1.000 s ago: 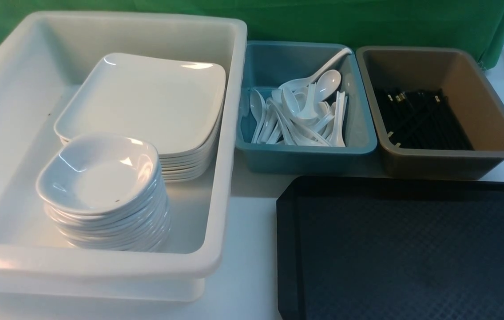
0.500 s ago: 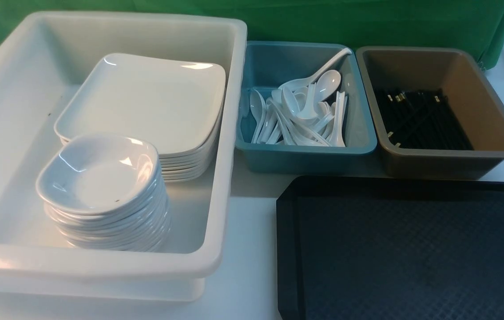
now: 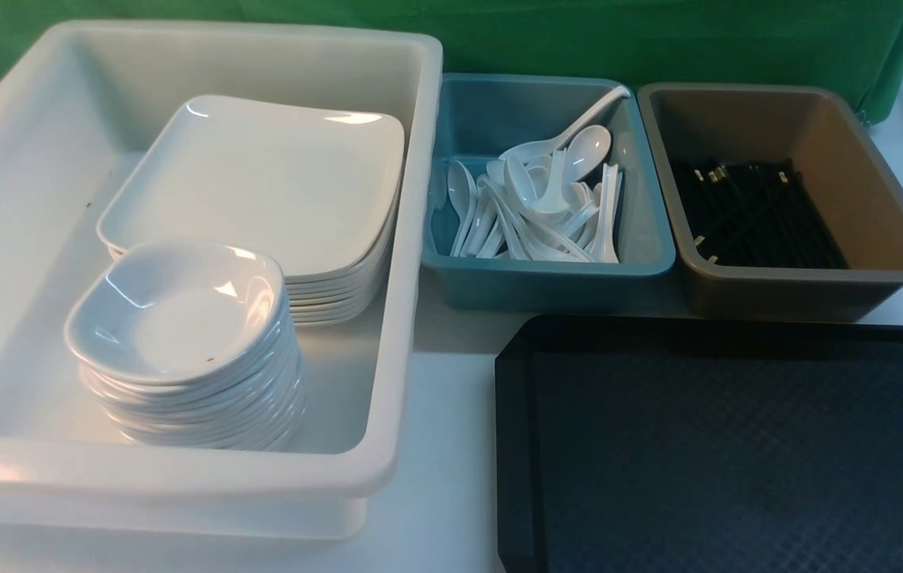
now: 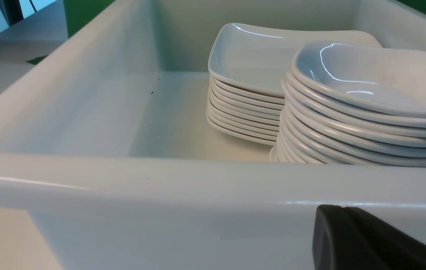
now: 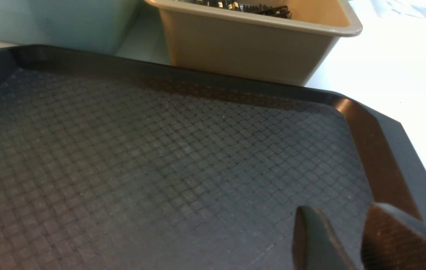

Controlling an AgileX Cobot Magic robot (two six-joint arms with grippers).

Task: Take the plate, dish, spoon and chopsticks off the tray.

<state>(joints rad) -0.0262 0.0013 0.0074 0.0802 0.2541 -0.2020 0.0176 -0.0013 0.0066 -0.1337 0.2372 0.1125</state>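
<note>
Change: nothing has moved over the last second; the front view matches the earlier ones.
Tray (image 3: 725, 454): bare across all that shows, on the counter (image 3: 451, 446).
Plate (image 3: 260, 179): tops the stack in the white tub (image 3: 411, 263), behind the dishes (image 3: 177, 306).
Spoons (image 3: 542, 207): in the blue bin (image 3: 546, 278).
Chopsticks (image 3: 753, 215): in the brown bin (image 3: 809, 278).
Left end effector (image 4: 370, 240): closed, holding nothing, outside the tub.
Right end effector (image 5: 344, 240): jaws partly apart, empty, over the tray.
Meaning: clearing looks finished.

left claw (image 4: 378, 240): black, smooth, rounded | right claw (image 5: 348, 240): two dark fingers, cross-hatched pad (image 5: 393, 240)
</note>
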